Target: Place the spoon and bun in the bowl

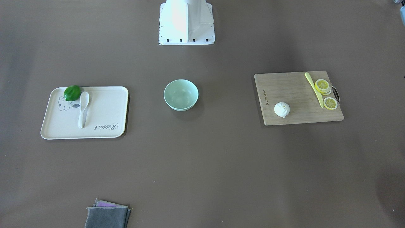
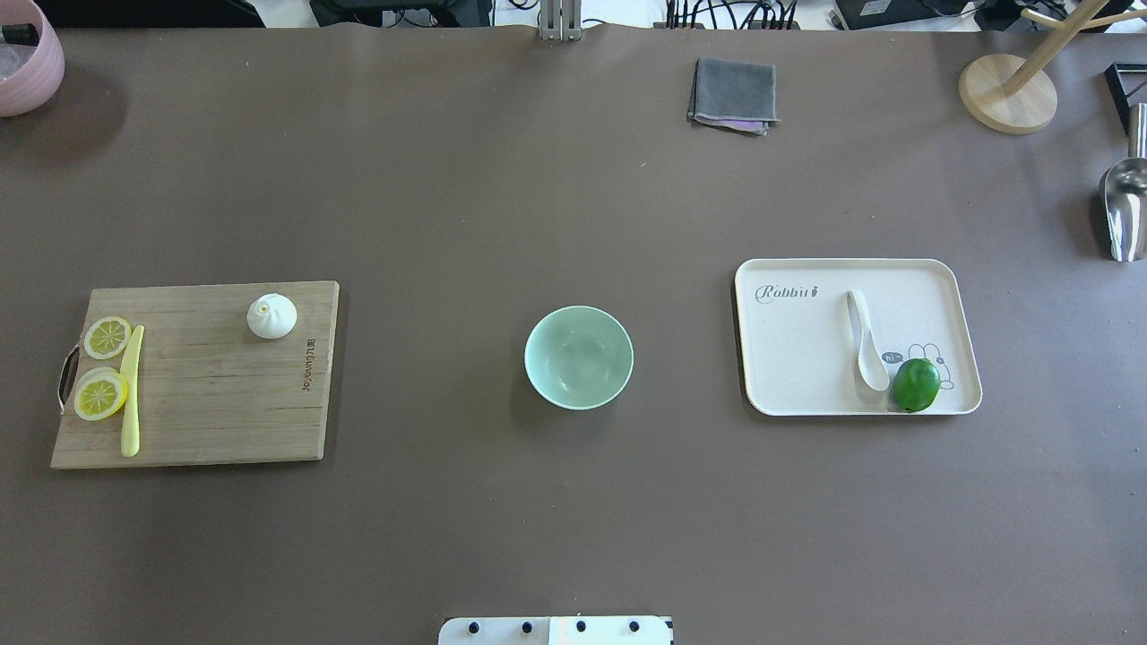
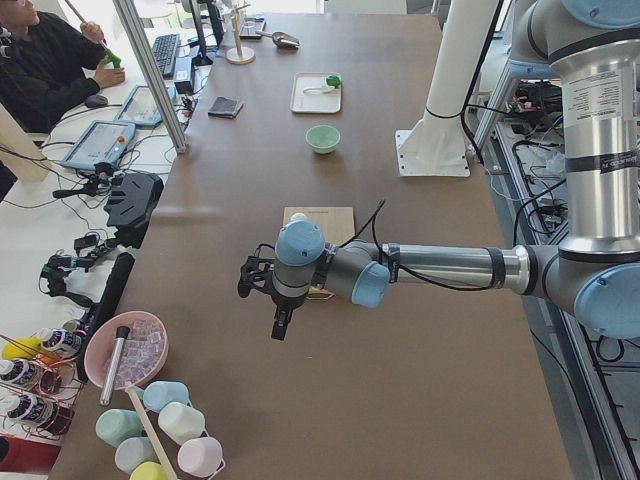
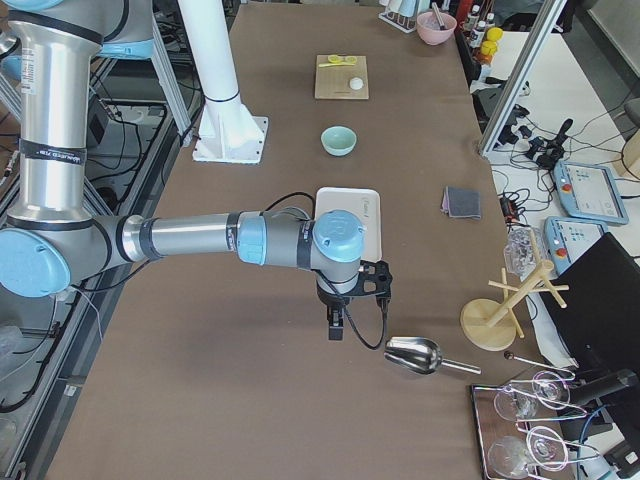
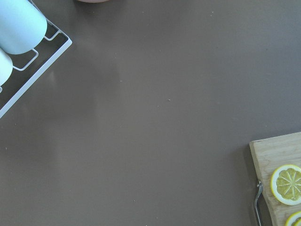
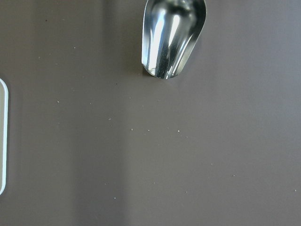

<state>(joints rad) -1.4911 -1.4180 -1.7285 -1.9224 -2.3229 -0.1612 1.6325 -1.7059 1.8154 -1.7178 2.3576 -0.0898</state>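
Spoon [image 2: 864, 340] far from right end effector [image 4: 336, 327]

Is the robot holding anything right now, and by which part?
Nothing that shows. The spoon lies on the tray and the bun on the cutting board. The left gripper and right gripper hang away from both.

left gripper [image 3: 281, 326]: seen only from the side, open or closed unreadable | right gripper [image 4: 336, 326]: likewise | bun [image 3: 297, 216]: mostly behind the left arm [image 3: 440, 265] | tray [image 4: 368, 205]: near part covered by the right arm [image 4: 190, 240] | cloth [image 1: 107, 216]: cut by the bottom edge | scoop [image 6: 171, 37]: cut by the top edge
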